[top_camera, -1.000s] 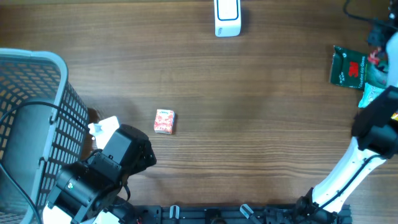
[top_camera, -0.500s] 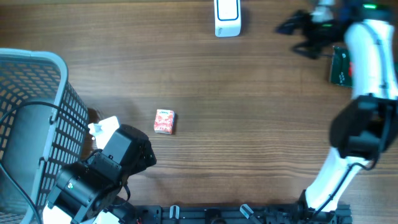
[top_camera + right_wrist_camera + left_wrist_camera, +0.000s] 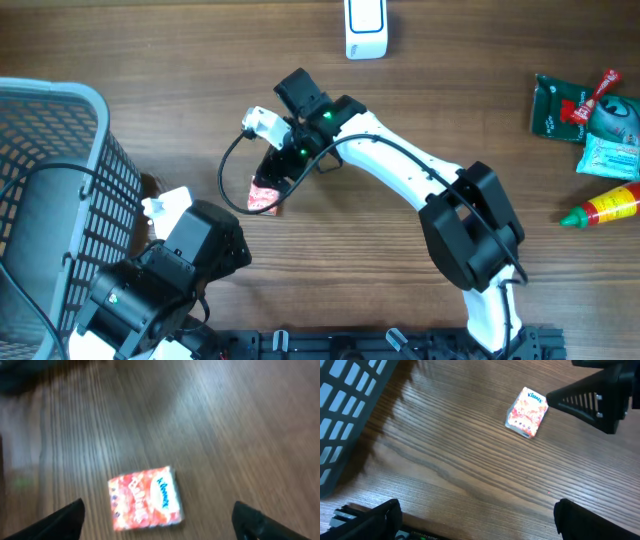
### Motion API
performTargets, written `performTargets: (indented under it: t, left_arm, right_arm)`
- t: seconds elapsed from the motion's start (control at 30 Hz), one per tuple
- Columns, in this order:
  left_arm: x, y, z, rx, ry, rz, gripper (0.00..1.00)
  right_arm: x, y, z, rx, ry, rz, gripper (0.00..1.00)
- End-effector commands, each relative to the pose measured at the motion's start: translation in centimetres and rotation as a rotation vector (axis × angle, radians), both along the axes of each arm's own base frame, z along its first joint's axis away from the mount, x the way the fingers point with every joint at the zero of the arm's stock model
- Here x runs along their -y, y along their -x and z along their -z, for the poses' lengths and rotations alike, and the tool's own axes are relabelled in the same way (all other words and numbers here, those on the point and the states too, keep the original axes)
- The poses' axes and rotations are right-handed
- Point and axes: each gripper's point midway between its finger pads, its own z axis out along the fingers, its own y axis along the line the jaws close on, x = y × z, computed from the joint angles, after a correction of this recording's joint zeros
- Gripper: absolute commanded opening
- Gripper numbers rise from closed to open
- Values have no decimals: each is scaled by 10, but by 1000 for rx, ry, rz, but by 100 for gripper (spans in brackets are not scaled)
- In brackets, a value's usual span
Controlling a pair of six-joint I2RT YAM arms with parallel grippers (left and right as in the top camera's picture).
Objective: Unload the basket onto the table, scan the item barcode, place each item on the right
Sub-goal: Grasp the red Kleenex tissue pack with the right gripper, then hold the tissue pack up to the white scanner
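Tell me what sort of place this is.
Probably a mock shop checkout on a wooden table: a white scanner stands at the far edge, a grey basket sits left, packaged groceries lie right.

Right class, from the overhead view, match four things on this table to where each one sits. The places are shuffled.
Things:
1 tissue pack
2 white scanner
3 grey basket
4 yellow bottle

Places:
A far left
B top edge, near the middle
C right edge
D a little left of centre

Pairs: 1-D, 2-B, 3-A, 4-C
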Motion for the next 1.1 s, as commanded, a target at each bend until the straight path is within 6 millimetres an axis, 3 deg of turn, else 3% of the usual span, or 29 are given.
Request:
performTargets:
  t: [0.0, 0.1, 0.2, 0.27, 0.37, 0.43, 0.57, 0.6, 0.67, 0.73, 0.8, 0.9, 0.97, 1.07]
  left_arm:
    - [-1, -1, -2, 9, 4, -15, 100]
    - [-1, -1, -2, 9, 4, -15, 100]
    - [-1, -1, -2, 9, 4, -15, 100]
    - [-1, -1, -2, 9, 4, -15, 100]
    - [-1, -1, -2, 9, 4, -16, 100]
    - [-1, -1, -2, 9, 4, -15, 100]
    - [-1, -1, -2, 9, 4, -16, 100]
    - [-1, -1, -2, 9, 4, -16, 100]
    - [-1, -1, -2, 9, 4, -15, 100]
    - [-1, -1, -2, 9, 4, -15, 100]
    - [-1, -1, -2, 9, 4, -15, 100]
    - [-1, -1, -2, 9, 4, -15, 100]
    - [-1, -1, -2, 9, 4, -15, 100]
    - [-1, -1, -2, 9, 4, -15, 100]
  right_arm:
    - [-6, 7, 27, -64, -16, -39, 89]
    - [-10, 3, 54, -97, -8, -14, 86]
    - [-11, 3, 73, -130, 4, 0, 72]
    - [-11, 2, 74, -134, 5, 10, 49]
    - [-7, 9, 77, -175, 30, 27, 38]
    - [-3, 16, 79, -225, 55, 50, 6]
    - [5, 16, 75, -303, 89, 147, 4]
    - [16, 4, 67, -330, 116, 266, 4]
    - [64, -33, 46, -382, 204, 675, 4]
    - [115, -52, 13, -466, 217, 990, 4]
    - [164, -47, -9, -594, 256, 1279, 4]
    - [210, -18, -28, -779, 347, 1525, 4]
    - [224, -8, -30, -812, 395, 1551, 4]
    - [226, -1, -30, -844, 422, 1565, 4]
